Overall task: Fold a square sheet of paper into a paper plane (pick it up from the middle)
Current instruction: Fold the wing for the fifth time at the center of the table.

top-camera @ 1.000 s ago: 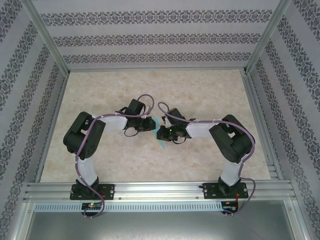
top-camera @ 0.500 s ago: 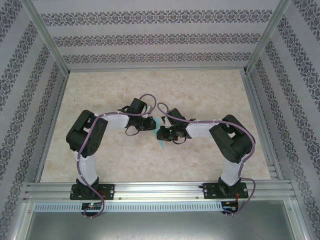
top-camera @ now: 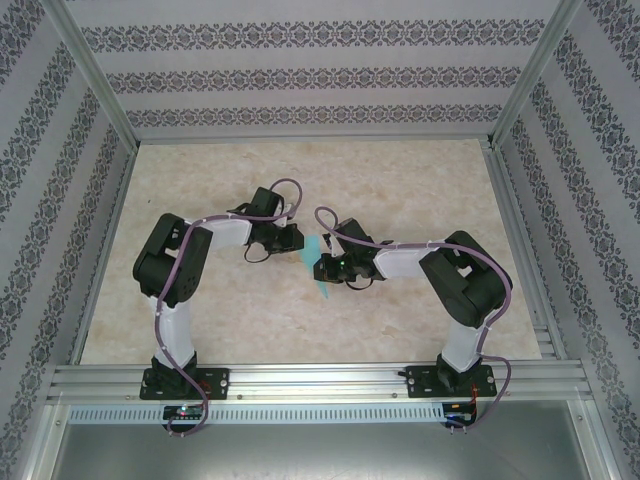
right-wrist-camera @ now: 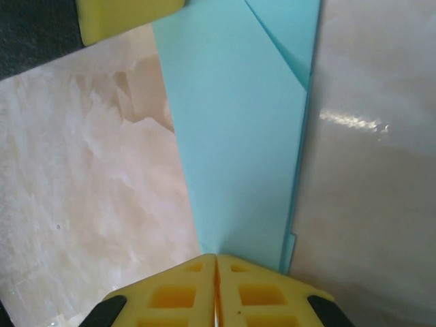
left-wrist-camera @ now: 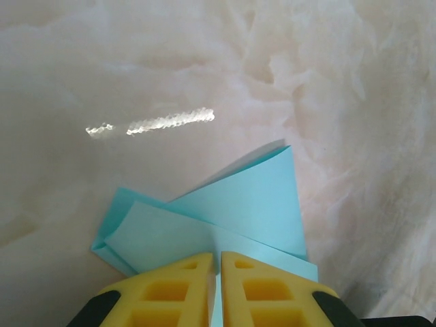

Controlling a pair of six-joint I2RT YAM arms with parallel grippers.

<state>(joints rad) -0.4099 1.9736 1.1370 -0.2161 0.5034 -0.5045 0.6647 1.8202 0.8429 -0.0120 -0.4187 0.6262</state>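
Observation:
The light-blue paper plane (top-camera: 314, 250) is a long narrow folded shape lying on the table between both arms. In the left wrist view its layers (left-wrist-camera: 238, 211) fan out ahead of my left gripper (left-wrist-camera: 218, 256). That gripper is slightly open, with a paper edge between its yellow fingers (left-wrist-camera: 184, 283). In the right wrist view a long flat panel (right-wrist-camera: 238, 136) with a diagonal fold at its far end runs away from my right gripper (right-wrist-camera: 216, 257), which is shut on its near end. From above, the left gripper (top-camera: 296, 240) and right gripper (top-camera: 322, 268) almost meet.
The marble-patterned table (top-camera: 400, 180) lies open all round the arms, inside patterned walls and a metal frame (top-camera: 300, 375). One yellow finger of the left gripper (right-wrist-camera: 129, 13) shows at the top left of the right wrist view.
My left arm has drawn back and to the left, so more of the blue paper shows between the grippers. The right arm has barely moved.

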